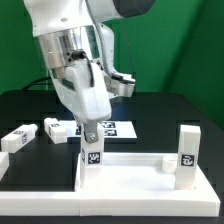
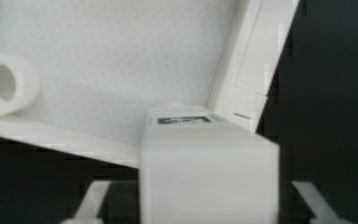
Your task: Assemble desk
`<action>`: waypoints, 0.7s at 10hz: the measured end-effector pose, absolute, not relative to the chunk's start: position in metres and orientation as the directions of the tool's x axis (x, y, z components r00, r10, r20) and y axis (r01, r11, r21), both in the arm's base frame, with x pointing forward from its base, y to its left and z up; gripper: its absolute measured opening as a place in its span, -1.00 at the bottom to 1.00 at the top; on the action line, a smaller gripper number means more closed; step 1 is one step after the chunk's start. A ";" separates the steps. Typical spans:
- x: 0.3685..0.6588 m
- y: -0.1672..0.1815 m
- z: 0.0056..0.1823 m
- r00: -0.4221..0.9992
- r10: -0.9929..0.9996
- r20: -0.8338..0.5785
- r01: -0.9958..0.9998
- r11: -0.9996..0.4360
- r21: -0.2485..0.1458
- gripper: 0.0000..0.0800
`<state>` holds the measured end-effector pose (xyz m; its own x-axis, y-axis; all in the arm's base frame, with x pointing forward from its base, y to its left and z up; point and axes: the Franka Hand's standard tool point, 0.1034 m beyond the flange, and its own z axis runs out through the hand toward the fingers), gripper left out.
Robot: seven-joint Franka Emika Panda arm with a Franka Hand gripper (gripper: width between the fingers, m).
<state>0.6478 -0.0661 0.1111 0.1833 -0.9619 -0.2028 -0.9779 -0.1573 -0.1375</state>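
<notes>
The gripper (image 1: pixel 90 133) is pinching a leg (image 1: pixel 93 156) at a corner of the top (image 1: pixel 130 175); both views are showing the top's round hole (image 2: pixel 2 85).

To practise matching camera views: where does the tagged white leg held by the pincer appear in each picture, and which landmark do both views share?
Exterior view: the leg hangs upright under the pincer, at the desk top corner on the exterior view's left.
Wrist view: the leg fills the central foreground, tag showing.
Shared landmark: the desk top, its raised rim beside the leg.
</notes>
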 end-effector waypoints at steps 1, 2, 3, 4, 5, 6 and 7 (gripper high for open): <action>0.648 -0.066 0.111 0.167 -0.964 -0.207 -0.981 -0.141 -0.133 -0.25; 0.648 -0.066 0.111 0.178 -0.963 -0.204 -0.979 -0.153 -0.135 -0.23; 0.647 -0.066 0.110 0.265 -0.946 -0.185 -0.960 -0.240 -0.146 -0.23; 0.646 -0.065 0.108 0.435 -0.890 -0.140 -0.898 -0.416 -0.146 0.21; 0.647 -0.062 0.109 0.599 -0.793 -0.108 -0.799 -0.585 -0.138 0.21; 0.650 -0.058 0.110 0.688 -0.720 -0.089 -0.724 -0.674 -0.144 0.56; 0.649 -0.060 0.110 0.721 -0.688 -0.083 -0.691 -0.707 -0.151 0.60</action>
<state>0.6494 -0.0596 0.1095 0.7213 -0.6876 -0.0827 -0.6911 -0.7067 -0.1515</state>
